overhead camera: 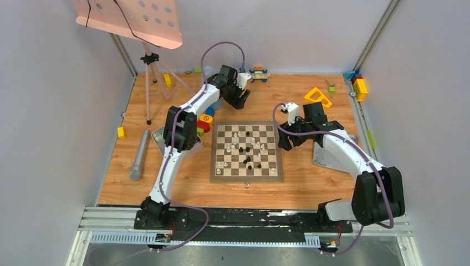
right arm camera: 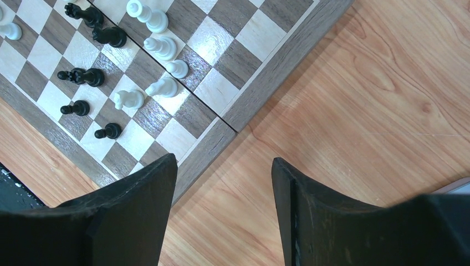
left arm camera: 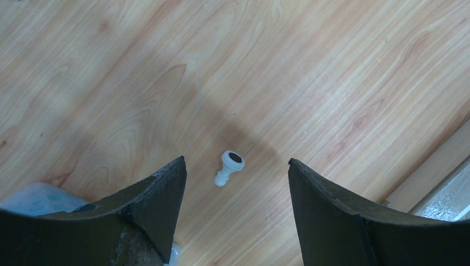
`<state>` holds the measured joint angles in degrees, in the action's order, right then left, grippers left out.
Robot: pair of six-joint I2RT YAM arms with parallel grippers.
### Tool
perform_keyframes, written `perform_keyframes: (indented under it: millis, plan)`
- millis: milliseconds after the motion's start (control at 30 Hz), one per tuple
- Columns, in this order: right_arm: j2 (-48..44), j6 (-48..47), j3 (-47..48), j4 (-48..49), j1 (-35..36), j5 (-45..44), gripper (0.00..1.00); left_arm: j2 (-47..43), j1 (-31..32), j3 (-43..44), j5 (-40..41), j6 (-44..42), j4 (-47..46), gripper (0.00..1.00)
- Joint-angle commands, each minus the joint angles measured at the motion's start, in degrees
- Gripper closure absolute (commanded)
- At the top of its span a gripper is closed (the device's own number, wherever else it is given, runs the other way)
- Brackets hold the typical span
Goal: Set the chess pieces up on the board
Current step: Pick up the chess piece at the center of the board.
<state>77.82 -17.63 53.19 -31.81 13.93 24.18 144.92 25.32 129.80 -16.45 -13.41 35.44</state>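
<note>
1. Left gripper (left arm camera: 235, 161) spread astride a toppled white pawn (left arm camera: 229, 167) on the table (left arm camera: 332, 66); only the wrist view shows it.
2. Right gripper (right arm camera: 223, 159) spread, empty, at the board's right edge.
3. Toy blocks (overhead camera: 204, 124) lie beside the board's left edge.

Counter (left arm camera: 332, 66): light wood grain, smooth, low sheen. Board (right arm camera: 270, 77): wood, border matt grey-brown. Its squares are glossy, with glare on the pale ones. White chess piece (left arm camera: 227, 168): smooth, plastic look, dark disc on base. Black chess pieces (right arm camera: 113, 37): shiny. Left tool fingers (left arm camera: 155, 199): matt black, edges rough.
</note>
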Motion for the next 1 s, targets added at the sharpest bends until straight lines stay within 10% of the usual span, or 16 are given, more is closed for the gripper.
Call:
perform_keyframes:
  millis: [0, 967]
  plan:
    - [0.22, 0.15, -0.26, 2.61, -0.29, 1.58, 0.36, -0.32, -0.20, -0.19, -2.36, -1.99, 0.46, 0.26]
    - [1.39, 0.14, -0.54, 2.29, -0.27, 2.18, 0.38, 1.17, -0.40, 0.55, -3.59, -5.23, 2.70, 0.53]
